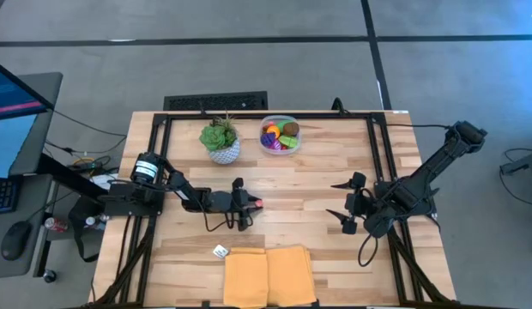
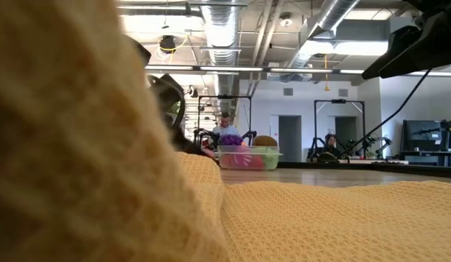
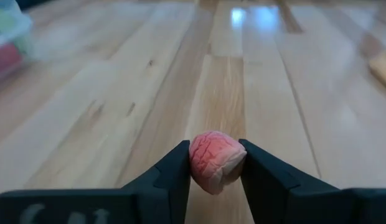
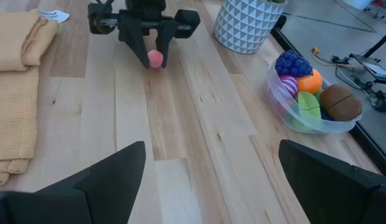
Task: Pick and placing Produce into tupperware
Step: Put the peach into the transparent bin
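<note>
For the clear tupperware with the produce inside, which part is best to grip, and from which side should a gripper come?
Probably the rim of the tupperware, taken from above on the side facing the table's middle, with one finger inside and one outside. It sits upright, and the produce is heaped above its rim, so a grip across the whole top looks blocked. The plant pot stands beside it, apart.
</note>
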